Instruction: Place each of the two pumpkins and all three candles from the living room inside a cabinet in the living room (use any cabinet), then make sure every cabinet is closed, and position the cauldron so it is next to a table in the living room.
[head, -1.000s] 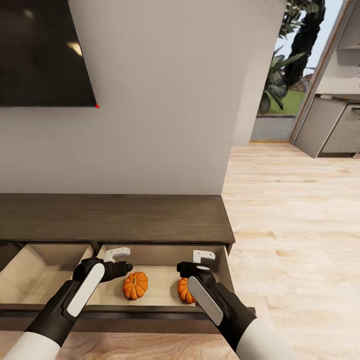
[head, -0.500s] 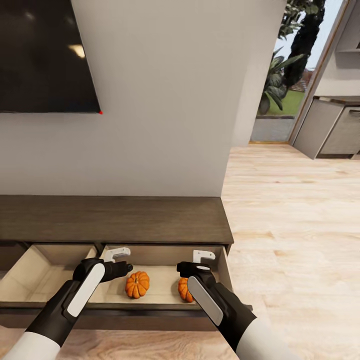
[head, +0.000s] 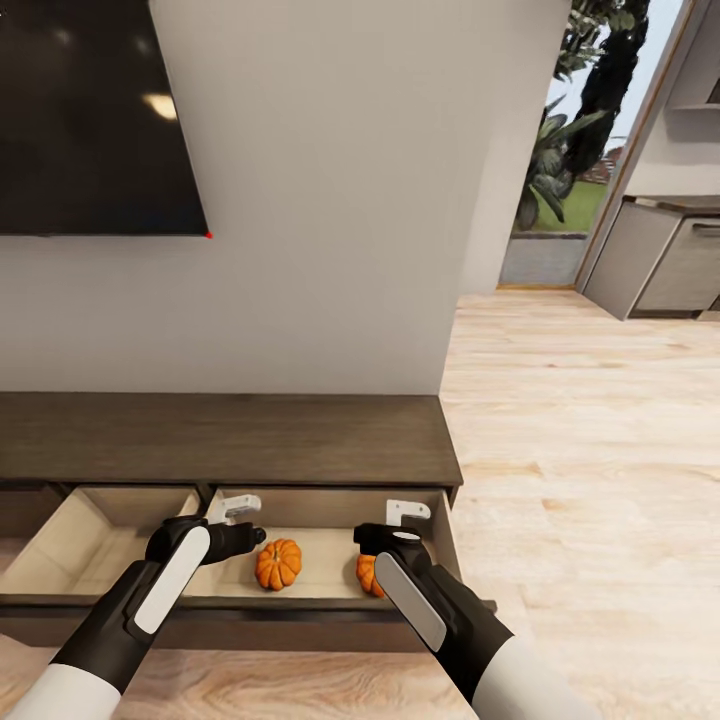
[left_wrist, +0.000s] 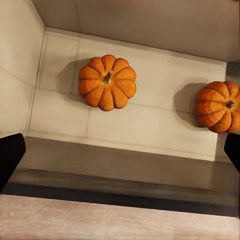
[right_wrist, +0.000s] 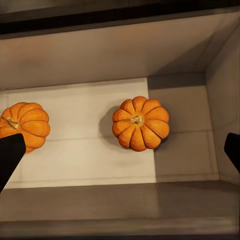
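both grippers hang over the open right-hand drawer (head: 452, 545) of the dark wood cabinet (head: 230, 438). left gripper (head: 236, 512) has its black fingers spread apart and holds nothing; in its wrist view the two dark fingertips (left_wrist: 10, 157) sit at opposite edges with a wide gap between them. right gripper (head: 407, 512) is likewise spread wide and empty, its fingertips (right_wrist: 10, 155) far apart in its own wrist view.

one pumpkin (head: 278, 563) lies on the pale drawer floor just below and a little to the right of the left gripper, not touching it; the left wrist camera looks straight down on it (left_wrist: 107, 82). second pumpkin (head: 366, 573) lies beneath the right gripper, partly hidden by the right forearm in the head view, and sits between the spread fingers in the right wrist view (right_wrist: 140, 123). the two pumpkins are apart, both upright with stems up. left of the left gripper a second drawer (head: 60, 545) stands open.
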